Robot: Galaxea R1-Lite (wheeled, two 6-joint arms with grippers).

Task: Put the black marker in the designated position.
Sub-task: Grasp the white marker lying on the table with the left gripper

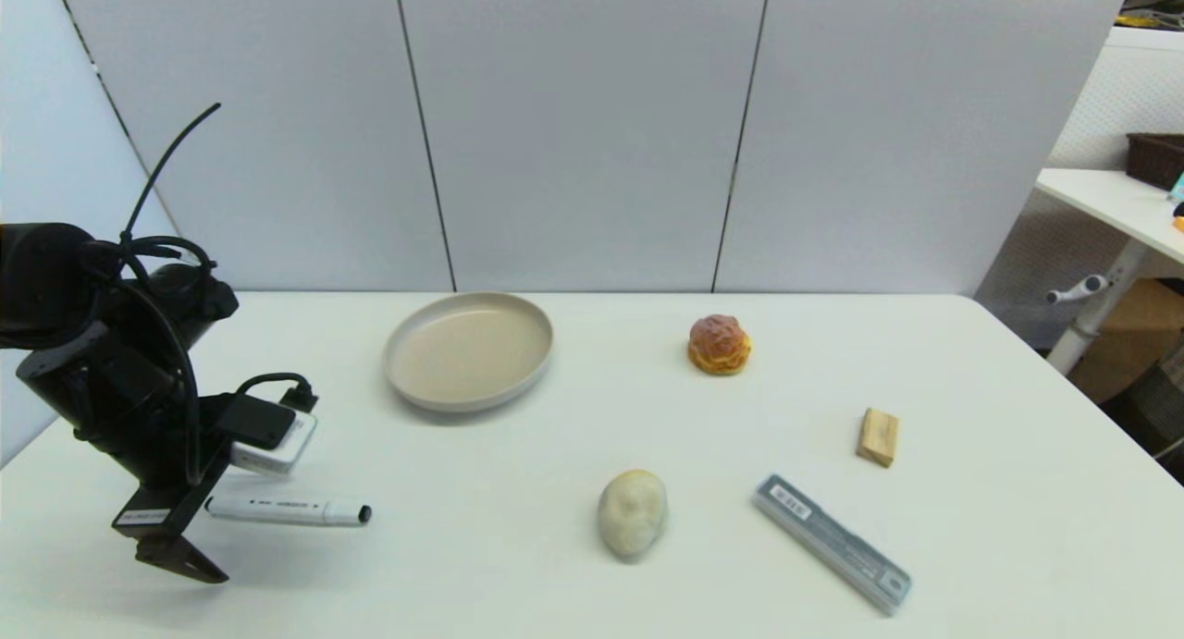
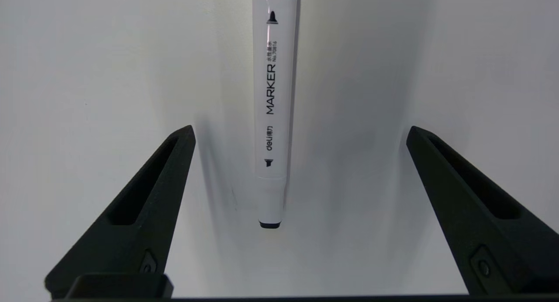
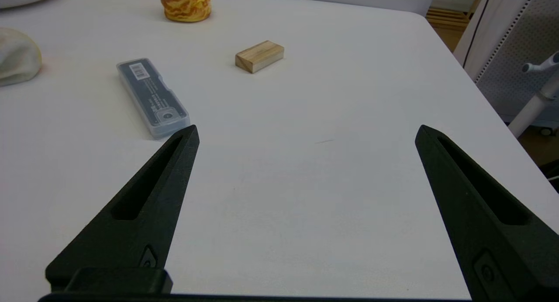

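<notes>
The left pincer hovers wide open and empty at the worktop's near left, its fingers well clear of the black marker lying flat there, while the right pincer, also wide open, holds nothing.

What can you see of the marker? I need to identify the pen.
The marker is a slim white pen, plastic by its look, with small black tips and "MARKER" printed along its barrel. It lies flat on the table, capped, near the robot's left. The open left gripper hovers over it, fingers astride, not touching.
</notes>
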